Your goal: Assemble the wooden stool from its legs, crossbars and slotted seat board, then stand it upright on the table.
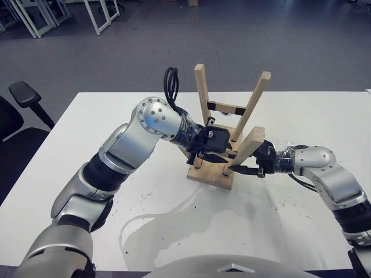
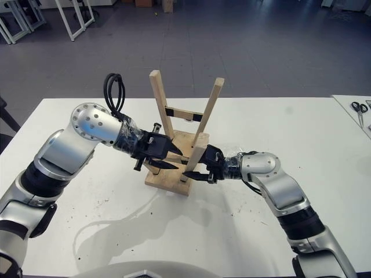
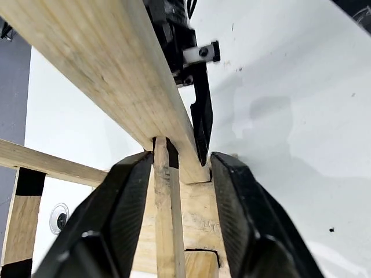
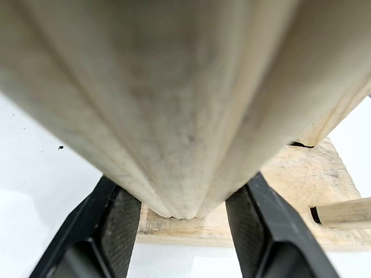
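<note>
Right gripper (image 2: 196,171) clamps front leg (image 2: 198,150) just above seat board (image 2: 165,183).

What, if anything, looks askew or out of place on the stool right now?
The near leg, at the right gripper, leans about as much as the right one of the two far legs, which stand joined by a crossbar on the upturned seat board. Black specks also litter the table.

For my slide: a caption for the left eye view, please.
Stool upside down on table; right gripper grips front leg, left gripper open.
</note>
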Robot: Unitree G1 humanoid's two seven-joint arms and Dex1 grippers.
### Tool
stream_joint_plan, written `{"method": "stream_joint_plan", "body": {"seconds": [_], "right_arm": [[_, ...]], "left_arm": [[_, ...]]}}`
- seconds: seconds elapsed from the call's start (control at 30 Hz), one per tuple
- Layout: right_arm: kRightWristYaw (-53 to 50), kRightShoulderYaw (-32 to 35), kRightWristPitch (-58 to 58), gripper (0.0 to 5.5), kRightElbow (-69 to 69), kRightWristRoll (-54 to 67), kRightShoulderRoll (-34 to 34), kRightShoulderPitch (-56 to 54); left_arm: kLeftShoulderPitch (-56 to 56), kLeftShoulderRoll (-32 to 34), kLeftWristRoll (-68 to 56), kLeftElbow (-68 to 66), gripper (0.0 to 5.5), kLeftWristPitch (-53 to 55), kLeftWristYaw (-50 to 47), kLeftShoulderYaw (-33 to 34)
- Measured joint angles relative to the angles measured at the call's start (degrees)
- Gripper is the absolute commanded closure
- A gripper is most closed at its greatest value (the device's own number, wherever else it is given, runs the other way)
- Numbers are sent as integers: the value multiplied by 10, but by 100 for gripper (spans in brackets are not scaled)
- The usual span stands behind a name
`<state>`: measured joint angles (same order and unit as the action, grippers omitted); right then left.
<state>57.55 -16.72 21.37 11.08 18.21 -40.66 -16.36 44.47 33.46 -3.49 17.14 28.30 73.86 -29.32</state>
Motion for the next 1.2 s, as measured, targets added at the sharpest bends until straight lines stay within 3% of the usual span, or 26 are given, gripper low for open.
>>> {"method": "stream_joint_plan", "body": {"seconds": [0.1,0.27,0.37,0.43,0.47,0.57,0.67,0.8,0.93,1.07,1.2], "right_arm": [[-1,0,1,348,2,0,0,0],[-22,-1,16,348,23,0,0,11],[-47,-5,26,348,42,-2,3,19],[-63,-3,46,348,60,0,10,23],[-71,1,61,310,68,1,16,23],[-107,28,130,259,86,30,46,20],[-134,105,177,259,162,123,70,-29],[-195,240,264,259,224,327,72,-184],[-296,312,271,259,135,456,107,-361],[-322,291,251,259,91,454,148,-362],[-265,130,277,259,126,386,145,-183]], "left_arm": [[1,-18,-16,-9,316,-6,-25,30],[64,-95,-152,8,316,88,-164,239],[127,-101,-203,-9,316,135,-265,367],[130,-86,-204,-27,316,138,-316,419],[119,-83,-200,-35,316,132,-339,432],[54,-83,-152,-71,316,75,-421,453],[-50,-110,-105,-100,316,11,-492,453],[-146,-144,-89,-102,316,-33,-538,449],[-157,-153,-80,-112,316,-71,-575,449],[-160,-157,-49,-140,316,-101,-629,450],[-188,-163,-41,-149,316,-108,-644,443]]}}
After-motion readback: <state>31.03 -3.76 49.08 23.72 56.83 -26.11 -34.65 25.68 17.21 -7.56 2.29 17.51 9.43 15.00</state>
